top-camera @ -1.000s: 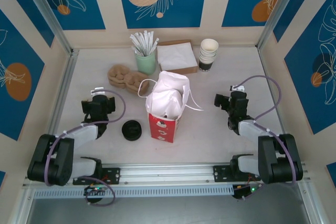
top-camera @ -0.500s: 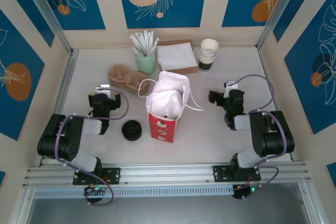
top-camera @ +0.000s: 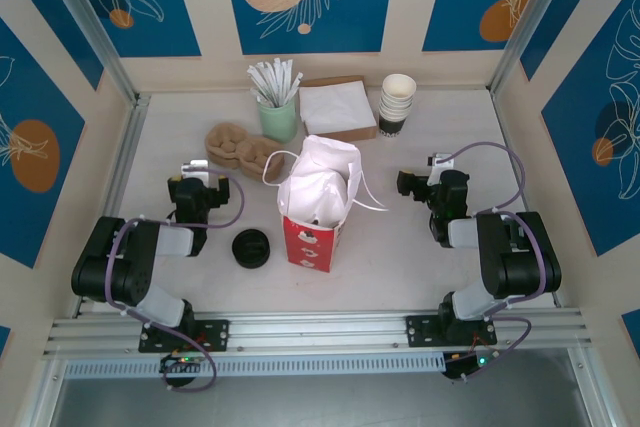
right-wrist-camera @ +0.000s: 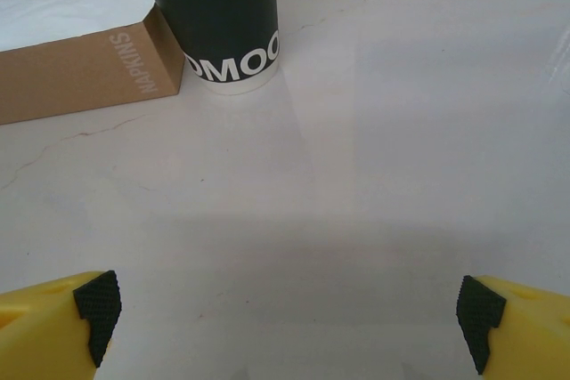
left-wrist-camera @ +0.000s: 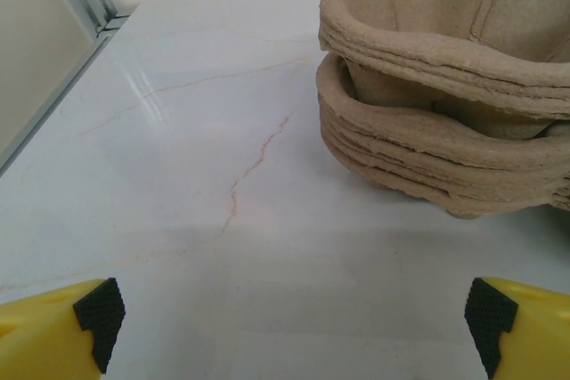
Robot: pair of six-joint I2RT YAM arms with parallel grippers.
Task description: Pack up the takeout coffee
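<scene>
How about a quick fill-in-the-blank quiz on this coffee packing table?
The black cup lids lie beside the ___ bag.
The left gripper and the right gripper both have jaws ___.
The brown box beside the stack of cups is printed ___.
Missing words: red; open; NAPKINS.

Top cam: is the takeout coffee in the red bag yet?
No, the takeout coffee cups stand on the table behind and to the right of the red bag, outside it.
</scene>
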